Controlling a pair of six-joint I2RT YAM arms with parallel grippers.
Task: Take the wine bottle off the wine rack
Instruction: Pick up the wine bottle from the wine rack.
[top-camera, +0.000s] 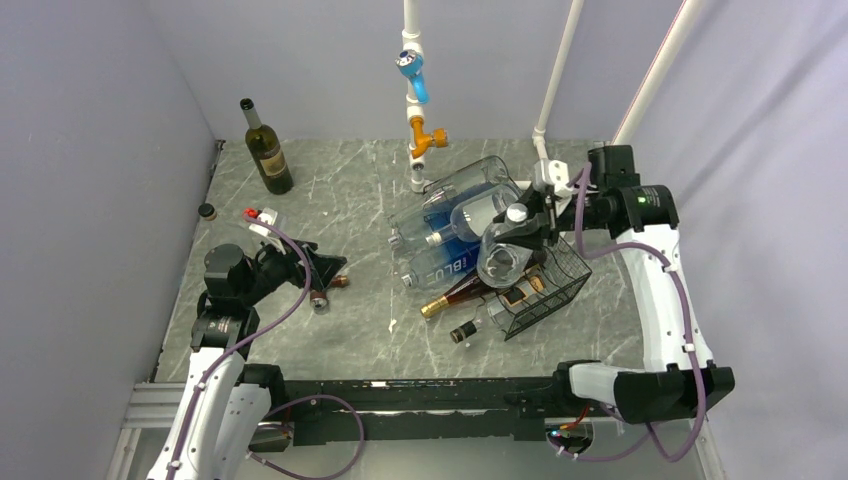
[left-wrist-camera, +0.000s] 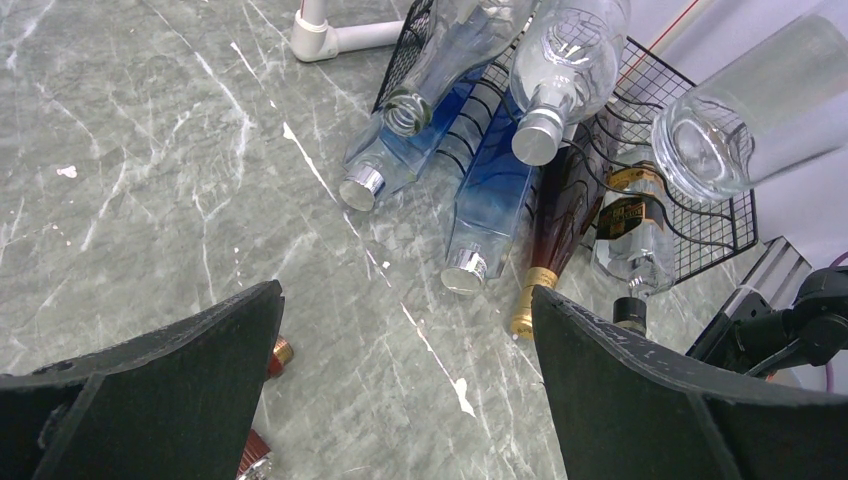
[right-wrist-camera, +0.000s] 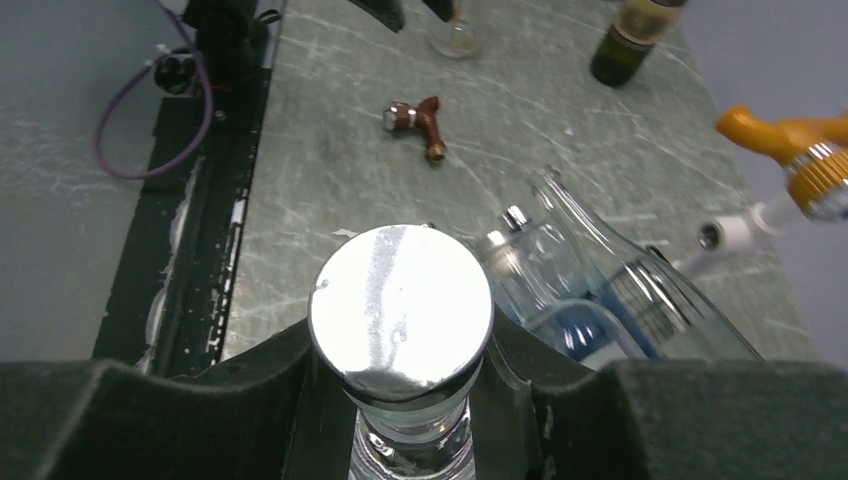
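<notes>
The black wire-mesh wine rack lies at the right of the marble table, with several bottles lying in it, necks pointing left. My right gripper is shut on the neck of a clear wine bottle, just under its silver cap. That bottle hangs tilted above the rack, its base toward the near left. My left gripper stands open well above the table, left of the rack, with nothing between its fingers.
In the rack lie blue bottles, a dark red bottle with a gold cap and clear ones. A dark green bottle stands at the back left. A white pipe frame rises behind the rack. A small brown tap lies by the left gripper.
</notes>
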